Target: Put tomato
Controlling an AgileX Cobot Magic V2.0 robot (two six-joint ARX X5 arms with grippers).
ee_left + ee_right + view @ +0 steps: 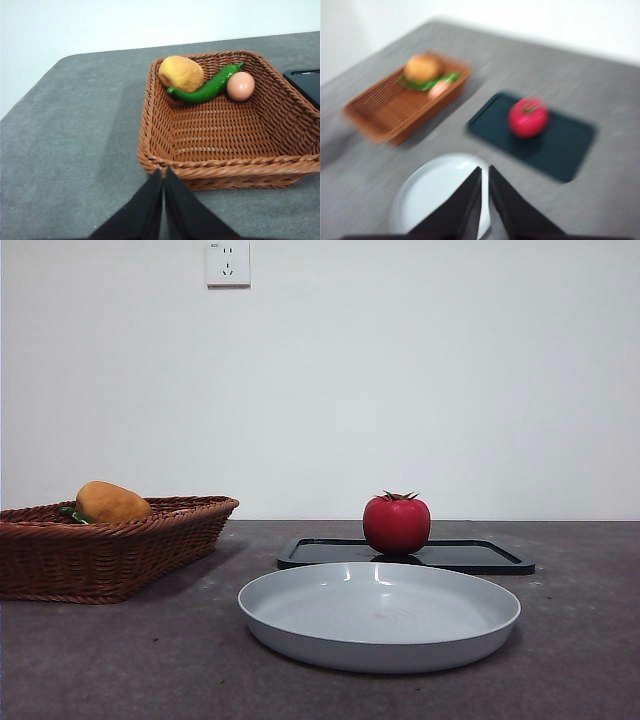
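Note:
The red tomato [396,524] with its green stem stands on a flat black tray [480,556] behind the grey plate [380,615]. In the blurred right wrist view the tomato [528,117] sits on the black tray [570,150], well beyond my right gripper [485,172], which is shut and is held high, short of the grey plate [430,192]. My left gripper [163,175] is shut and empty, hovering just outside the near rim of the wicker basket [165,125]. Neither arm shows in the front view.
The wicker basket [120,550] at the left holds an orange-brown oval fruit [181,73], a green pepper [207,89] and a pinkish egg [240,86]. A wall socket [227,262] is on the white wall behind.

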